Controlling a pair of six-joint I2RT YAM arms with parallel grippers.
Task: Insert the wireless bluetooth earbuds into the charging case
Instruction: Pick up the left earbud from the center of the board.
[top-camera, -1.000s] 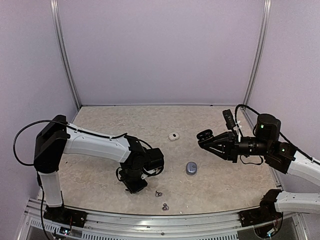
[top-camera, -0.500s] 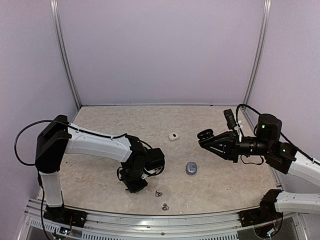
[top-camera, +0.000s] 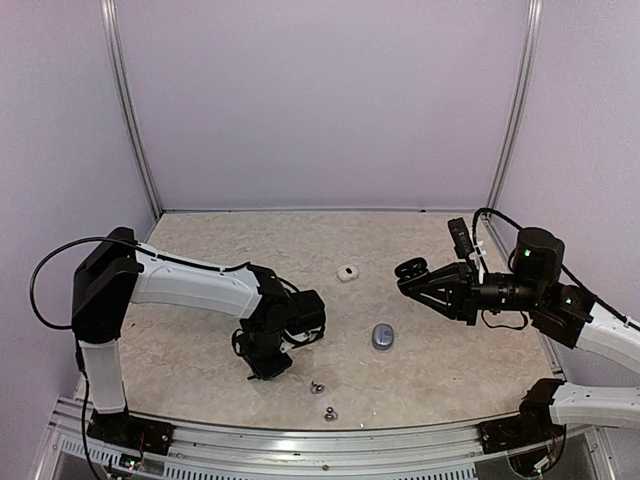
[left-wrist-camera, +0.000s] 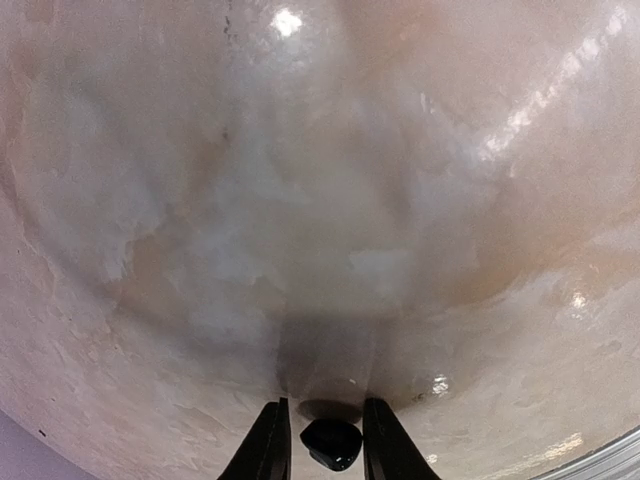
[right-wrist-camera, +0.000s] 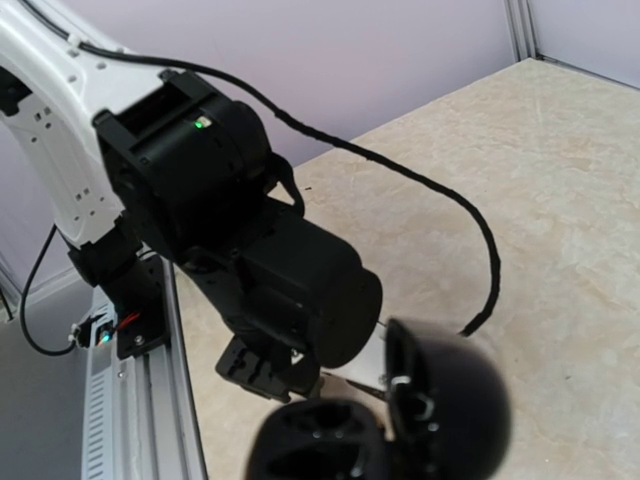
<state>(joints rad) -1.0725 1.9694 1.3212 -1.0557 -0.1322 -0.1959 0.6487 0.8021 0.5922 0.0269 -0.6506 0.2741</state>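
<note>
Pointing straight down, the left gripper (top-camera: 268, 368) has its tips at the table (top-camera: 200, 350) surface. In the left wrist view the two fingers (left-wrist-camera: 270, 445) stand a narrow gap apart with a black earbud (left-wrist-camera: 332, 444) lying on the table right between them. Each finger sits hard beside the bud; cannot tell whether the pads actually press on it or only flank it. The bud's shadow falls just ahead of the fingertips.

Right gripper (top-camera: 418, 274): raised off the table, aimed toward the left arm (top-camera: 190, 285). Jaws closed on a black charging case (top-camera: 408, 269). The right wrist view shows that case (right-wrist-camera: 440, 400) at the fingertips, blurred but hinged open, the lid standing up and the lower shell beside it. Cannot make out whether anything sits in its wells.

Other items, top view:
- two small loose earbuds (top-camera: 317, 387), silvery-grey, on the table just beside the left gripper, on its side toward the near edge and the right arm; one lies closer to the edge than the other.
- blue-grey case (top-camera: 382, 336), shut, on the table between the two grippers, below the right gripper's held case.
- white case (top-camera: 347, 273), small, farther back, between the grippers and nearer the right gripper's tip.
</note>
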